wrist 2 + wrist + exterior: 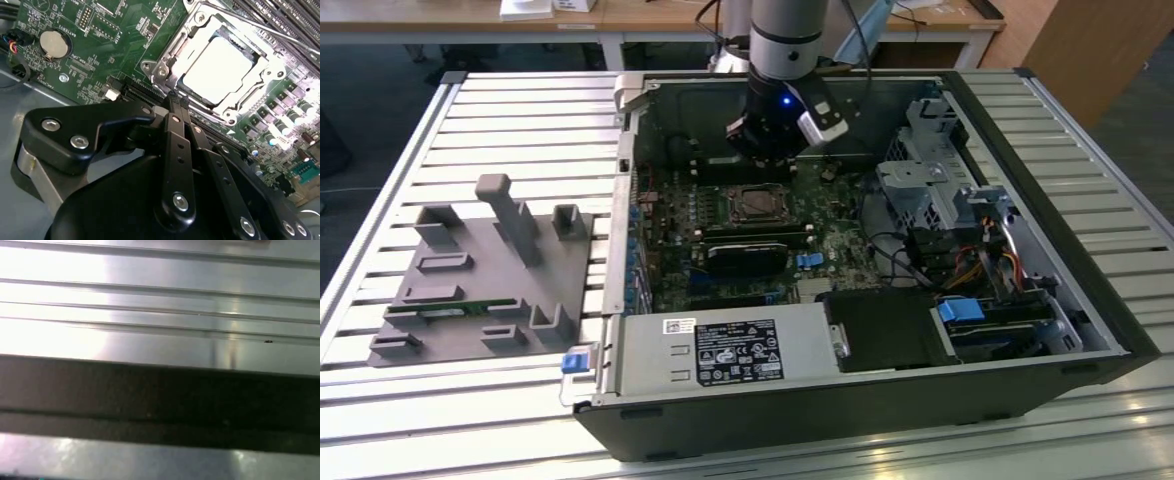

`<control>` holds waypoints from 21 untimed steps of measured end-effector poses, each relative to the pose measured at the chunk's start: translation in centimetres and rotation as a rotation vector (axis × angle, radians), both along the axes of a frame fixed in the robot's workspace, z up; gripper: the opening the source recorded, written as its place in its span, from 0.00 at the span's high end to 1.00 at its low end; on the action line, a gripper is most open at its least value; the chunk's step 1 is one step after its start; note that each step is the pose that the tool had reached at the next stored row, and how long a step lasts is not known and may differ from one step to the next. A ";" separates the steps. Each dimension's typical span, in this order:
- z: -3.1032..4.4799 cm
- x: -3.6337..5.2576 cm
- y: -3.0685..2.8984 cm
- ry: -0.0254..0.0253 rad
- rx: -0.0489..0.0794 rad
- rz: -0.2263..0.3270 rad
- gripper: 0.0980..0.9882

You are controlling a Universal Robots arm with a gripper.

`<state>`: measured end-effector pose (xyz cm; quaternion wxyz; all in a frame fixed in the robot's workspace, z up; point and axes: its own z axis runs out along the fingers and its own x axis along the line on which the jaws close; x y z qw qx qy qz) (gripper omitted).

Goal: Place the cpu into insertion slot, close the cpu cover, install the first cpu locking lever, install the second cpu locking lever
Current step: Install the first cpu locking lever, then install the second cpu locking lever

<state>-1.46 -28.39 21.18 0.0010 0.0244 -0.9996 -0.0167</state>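
Gripper (177,97): in the second wrist view the 2 black fingers (174,150) sat pressed together, no gap, nothing between them; tips just beside the near edge of the socket frame. In the exterior view the gripper (767,160) hung inside the open pc case (854,420), over the back part of the motherboard (670,262).
Cpu (220,67): seated flat in the insertion slot (160,70), bright grey top showing through the window.
Cpu cover (270,65): lay down over the chip, frame around its edges; whether it was latched, cannot tell, glare too strong.
Locking lever (260,25): thin bright rod along the far side of the socket; prob. not hooked, unclear.
Room: open board surface between gripper tips and coin cell (53,44); case wall close behind the arm in ext. view.
In the way: memory slots (295,20) tight against the socket's far side; black heatsink block (750,255) just in front of the socket (757,204); drive cage (921,185) and cable bundle (961,265) toward the exterior view's right.
Around: power supply (720,355) at the case's front edge; grey fixture tray (487,275) on the slatted table (400,400), well apart at the exterior view's left.
First wrist view: ribbed metal slats (160,305) with a dark band (160,395) across.
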 end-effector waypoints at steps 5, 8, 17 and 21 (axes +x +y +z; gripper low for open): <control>0.00 0.00 -0.16 0.0001 0.000 0.000 0.99; 0.00 0.00 -0.26 0.0000 0.000 0.000 0.99; 0.00 0.00 -0.48 0.0001 0.000 0.000 0.99; 0.00 0.00 -0.75 0.0001 0.000 0.000 0.99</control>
